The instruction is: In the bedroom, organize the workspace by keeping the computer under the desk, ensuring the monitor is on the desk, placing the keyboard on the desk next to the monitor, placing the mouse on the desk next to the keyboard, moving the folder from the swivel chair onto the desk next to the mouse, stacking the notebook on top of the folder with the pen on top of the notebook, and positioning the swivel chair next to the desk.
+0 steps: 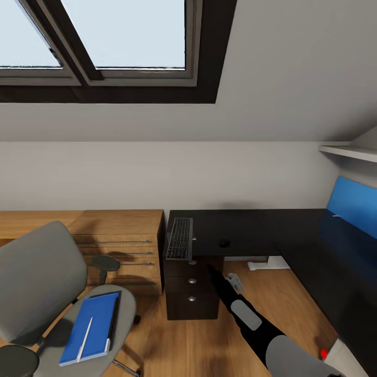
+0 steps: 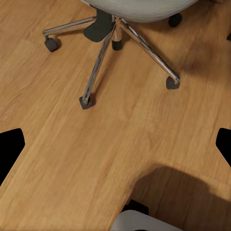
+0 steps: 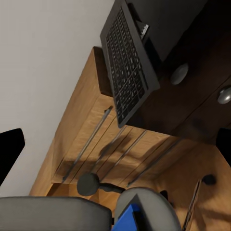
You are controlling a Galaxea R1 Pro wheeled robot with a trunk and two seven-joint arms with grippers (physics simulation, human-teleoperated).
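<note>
The grey swivel chair stands at the lower left, away from the black desk. On its seat lies the blue folder with the white pen on top; a thin dark slab with a pale end, probably the notebook, runs along the folder's edge. The keyboard overhangs the desk's front edge, and the mouse lies right of it. A red dot and a white corner, likely the monitor, show at the lower right. My right gripper is open in front of the drawers. My left gripper hangs open over the floor.
A light wood cabinet with bar handles stands left of the desk drawers. A blue panel and a white shelf are at the right. The chair's silver wheeled base spreads over the wood floor.
</note>
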